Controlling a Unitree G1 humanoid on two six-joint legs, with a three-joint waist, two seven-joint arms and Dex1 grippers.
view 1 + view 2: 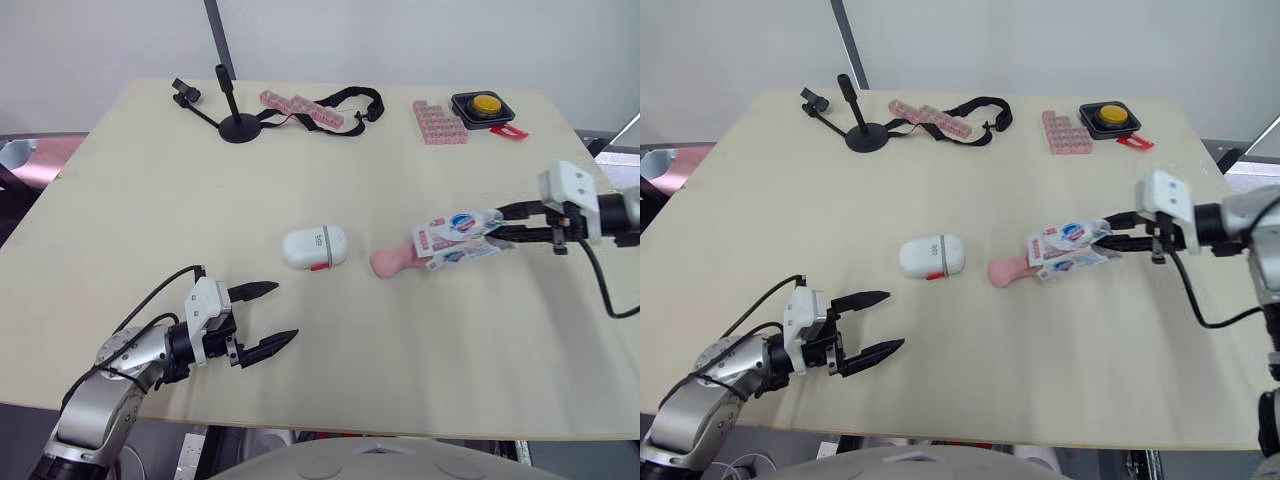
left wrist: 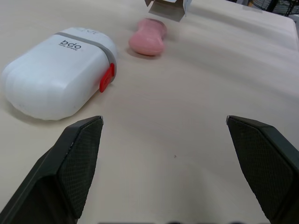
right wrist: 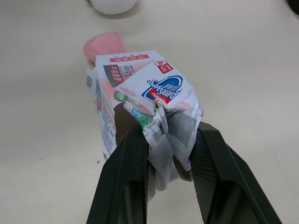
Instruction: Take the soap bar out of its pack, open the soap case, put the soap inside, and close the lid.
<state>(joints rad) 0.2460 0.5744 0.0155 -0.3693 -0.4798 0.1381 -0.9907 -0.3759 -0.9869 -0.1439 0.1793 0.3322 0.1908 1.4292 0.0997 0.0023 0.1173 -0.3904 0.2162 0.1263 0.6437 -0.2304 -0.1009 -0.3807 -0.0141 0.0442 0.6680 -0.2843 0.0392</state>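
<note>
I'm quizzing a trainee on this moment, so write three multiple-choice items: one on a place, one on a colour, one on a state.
1. Where does the soap bar lie?
A. On the floor
B. Between the soap case and the pack
C. On a shelf

2. What colour is the soap case's latch?
A. Blue
B. Green
C. Red

3. What state is the right pincer in?
A. Shut on the pack
B. Open and empty
C. Shut on the soap bar

Answers:
1 B: the pink bar lies on the table at the pack's open end, with the case on its other side.
2 C: a red tab sits on the white case.
3 A: its fingers pinch the pack's crumpled end.
</note>
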